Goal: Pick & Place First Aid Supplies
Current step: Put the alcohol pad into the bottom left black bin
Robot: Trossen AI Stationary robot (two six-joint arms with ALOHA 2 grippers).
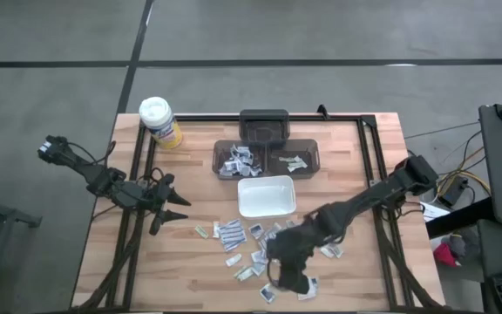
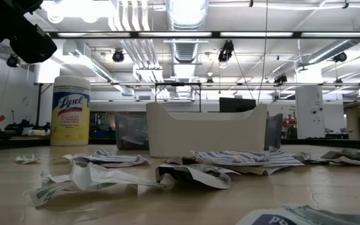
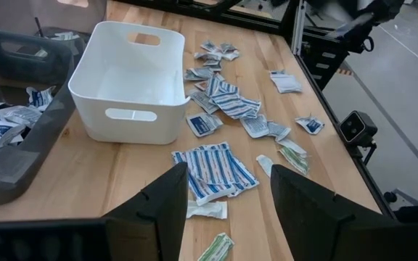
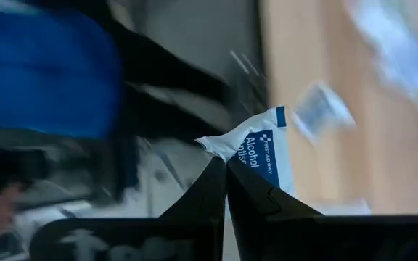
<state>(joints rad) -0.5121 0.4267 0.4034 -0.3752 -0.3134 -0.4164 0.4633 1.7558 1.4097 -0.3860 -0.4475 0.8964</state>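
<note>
Looking down from the high view: left gripper point(image 1: 174, 209) at nine o'clock of the wooden table point(image 1: 190, 262), fingers spread apart, holding nothing, well apart from the packets. Right gripper point(image 1: 288, 277) low at five o'clock, arm reaching in from three o'clock, above the loose first aid packets point(image 1: 230, 234) scattered from six toward five o'clock. White tray point(image 1: 266, 196) near centre, just above the scatter. Two dark bins point(image 1: 268, 158) at twelve o'clock of the tray, both with packets inside. Yellow canister point(image 1: 159, 121) with white lid at eleven o'clock.

Seen level from the low view: crumpled packets point(image 2: 192, 174) lying across the tabletop in front, white tray point(image 2: 206, 129) standing upright behind them, canister point(image 2: 71, 110) at nine o'clock of the tray, dark bins partly hidden behind the tray. Dark part of the left arm at the upper left corner.

Seen from the left wrist view: own fingers point(image 3: 164, 210) wide apart, nothing between. Blue-striped packets point(image 3: 214, 169) on the wood beyond them, white tray point(image 3: 129, 83) empty, more packets point(image 3: 223, 98) beside it, dark bin point(image 3: 13, 138) holding packets next to the tray.

Seen from the right wrist view: right gripper point(image 4: 226, 170) pinched together on a corner of one white alcohol packet point(image 4: 261, 148) with blue print, packet lifted off the wood. Background smeared; another packet point(image 4: 314, 109) faintly on the table.
</note>
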